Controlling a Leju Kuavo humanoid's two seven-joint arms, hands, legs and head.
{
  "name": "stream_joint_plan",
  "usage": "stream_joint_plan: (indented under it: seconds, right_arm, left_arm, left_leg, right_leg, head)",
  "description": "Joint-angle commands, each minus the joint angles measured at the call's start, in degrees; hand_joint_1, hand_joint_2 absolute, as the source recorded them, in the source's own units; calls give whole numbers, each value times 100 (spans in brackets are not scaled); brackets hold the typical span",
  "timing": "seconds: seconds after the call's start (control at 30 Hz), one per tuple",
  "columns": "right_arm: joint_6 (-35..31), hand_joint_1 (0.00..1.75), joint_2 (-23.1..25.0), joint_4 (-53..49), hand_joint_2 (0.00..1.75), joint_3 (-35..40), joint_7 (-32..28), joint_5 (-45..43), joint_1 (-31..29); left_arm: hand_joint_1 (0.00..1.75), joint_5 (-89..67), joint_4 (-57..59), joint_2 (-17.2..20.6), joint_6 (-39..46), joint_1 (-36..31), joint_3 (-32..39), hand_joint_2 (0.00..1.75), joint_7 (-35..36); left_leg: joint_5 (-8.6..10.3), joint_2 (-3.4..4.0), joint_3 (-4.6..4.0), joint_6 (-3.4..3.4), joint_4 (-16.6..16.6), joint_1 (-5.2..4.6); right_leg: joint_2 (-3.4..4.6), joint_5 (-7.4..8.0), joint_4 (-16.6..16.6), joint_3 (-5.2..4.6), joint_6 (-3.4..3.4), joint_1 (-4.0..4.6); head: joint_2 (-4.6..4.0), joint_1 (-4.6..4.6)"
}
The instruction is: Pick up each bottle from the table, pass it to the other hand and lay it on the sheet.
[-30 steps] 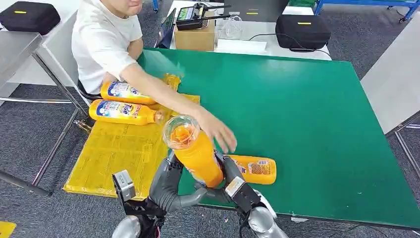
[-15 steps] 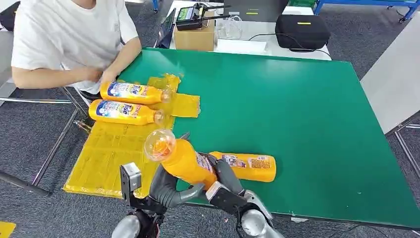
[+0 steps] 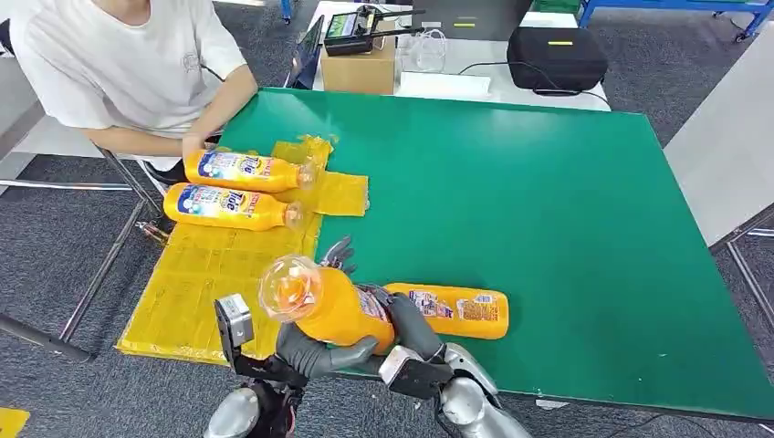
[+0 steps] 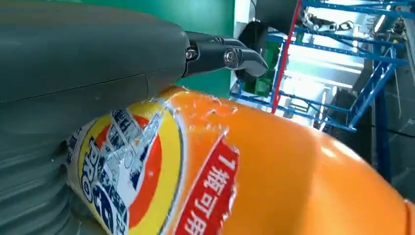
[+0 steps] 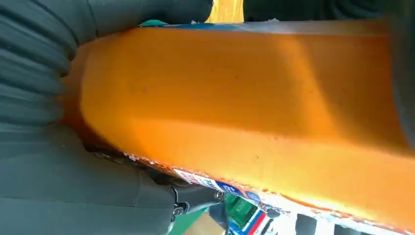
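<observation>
The green table (image 3: 566, 228) carries a yellow sheet (image 3: 214, 283) that hangs over its left edge. A person (image 3: 128, 73) in a white shirt sits at the far left corner, one hand by the sheet. Two bottles (image 3: 233, 187) lie side by side on the far part of the sheet, caps pointing right. Another bottle (image 3: 456, 310) lies on the bare table near the front edge. A fourth bottle (image 3: 333, 306), orange with its clear cap tilted up and to the left, is raised above the front edge between both hands. The left hand (image 3: 315, 351) wraps it from below, fingers (image 4: 225, 55) curled over the label. The right hand (image 3: 411, 328) clasps its base end, fingers closed on it.
</observation>
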Motion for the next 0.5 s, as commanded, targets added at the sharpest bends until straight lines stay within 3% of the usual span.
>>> stream_joint_plan:
  seconds: [0.03, 0.5]
  right_arm:
    - [25, 0, -11, 436, 0, 742, -99, -11, -190]
    - [-798, 0, 85, -80, 0, 75, -326, -391, 302]
  left_arm:
    - [175, 309, 333, 36, 56, -429, -76, 175, -6]
    - [175, 403, 239, 172, 567, -456, 671, 175, -68]
  left_leg:
    - [0, -11, 9, 10, -8, 1]
    - [3, -12, 6, 11, -10, 2]
  right_leg:
    - [-9, -2, -8, 11, -17, 5]
    - [-9, 0, -10, 11, -22, 6]
  head:
    - [0, 2]
    - [0, 0]
